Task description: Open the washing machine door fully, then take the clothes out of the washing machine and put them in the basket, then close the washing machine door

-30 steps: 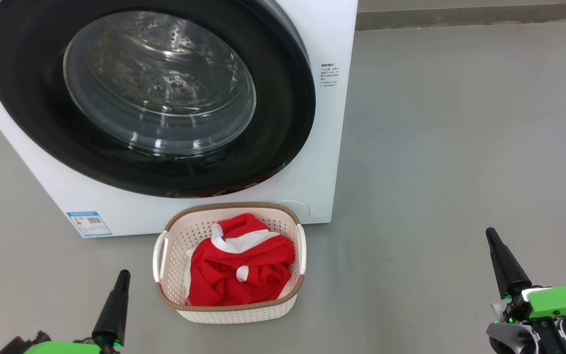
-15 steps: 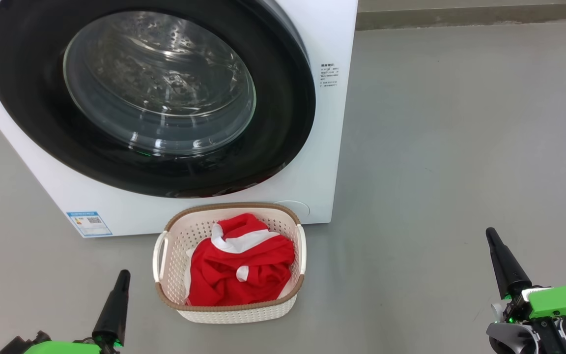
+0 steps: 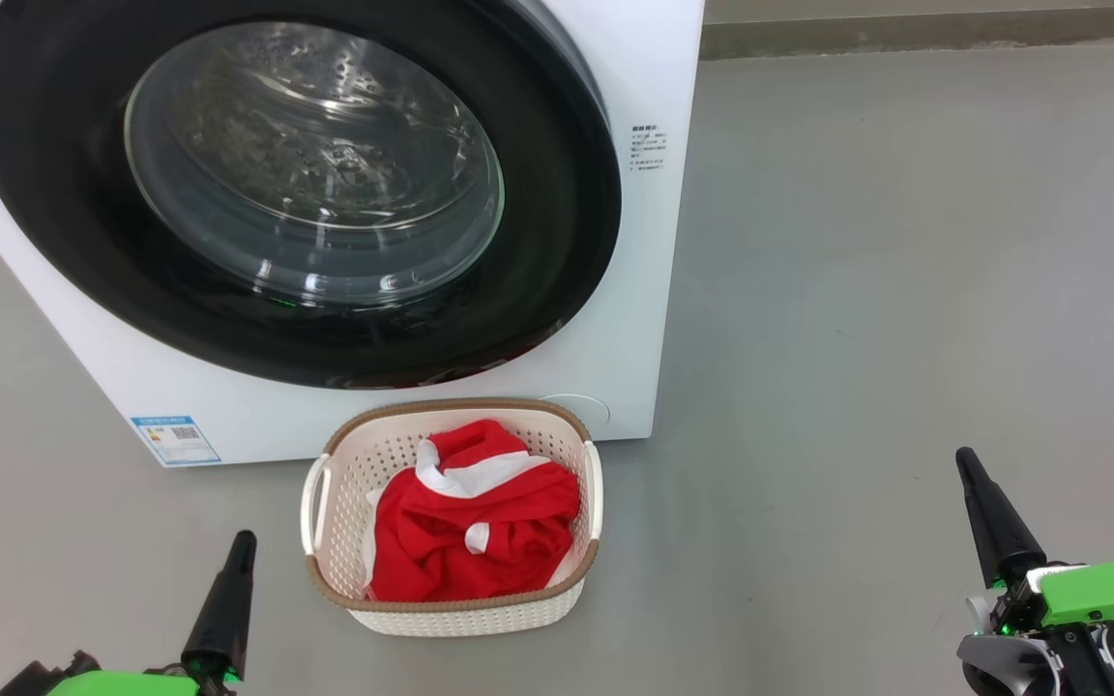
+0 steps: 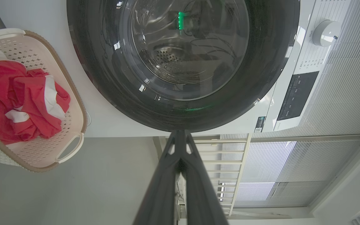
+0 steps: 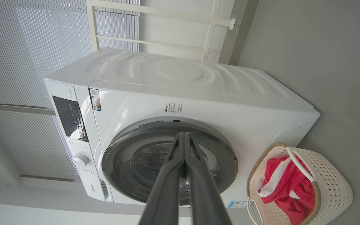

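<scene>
The white washing machine [image 3: 634, 290] stands ahead with its round black-rimmed door [image 3: 557, 242] lying flat against the front, its glass bowl showing bare steel drum behind. On the floor before it sits the cream basket [image 3: 325, 454] holding the red clothes [image 3: 480, 532] with white trim. My left gripper [image 3: 243, 538] is shut and empty at the lower left, left of the basket. My right gripper [image 3: 965, 458] is shut and empty at the lower right, well clear of the basket. The left wrist view has the door [image 4: 105, 87] and basket [image 4: 73, 103]; the right wrist view has the machine [image 5: 198, 93] and clothes [image 5: 292, 187].
Grey floor [image 3: 905, 290] spreads wide to the right of the machine. A wall base [image 3: 905, 34] runs along the back. White slatted blinds [image 5: 27, 47] and a white frame stand behind the machine. The control panel and dial [image 4: 325, 32] sit on the machine's upper front.
</scene>
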